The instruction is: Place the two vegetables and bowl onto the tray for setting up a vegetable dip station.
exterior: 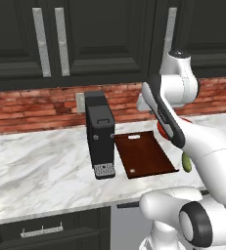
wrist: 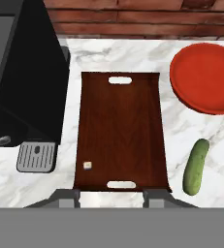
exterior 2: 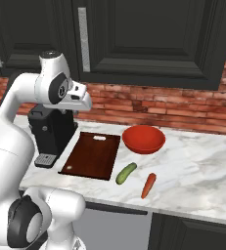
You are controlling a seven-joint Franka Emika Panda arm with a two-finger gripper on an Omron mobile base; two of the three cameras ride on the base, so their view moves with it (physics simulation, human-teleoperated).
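hand view: tray bare but for a small whitish cube, vegetables and bowl off it

jaws stand apart above the near end of the tray (wrist: 118,135), clamped on nothing. the tray lies flat on the marble bench (exterior 2: 197,166), only a small whitish cube on it. the red bowl (exterior 2: 143,138) sits on the bench just beside the tray's far right corner. the cucumber (exterior 2: 125,173) lies on the bench just right of the tray's near end; the carrot (exterior 2: 148,185) lies near it, further right. a black appliance (exterior 2: 51,129) stands left of the tray.
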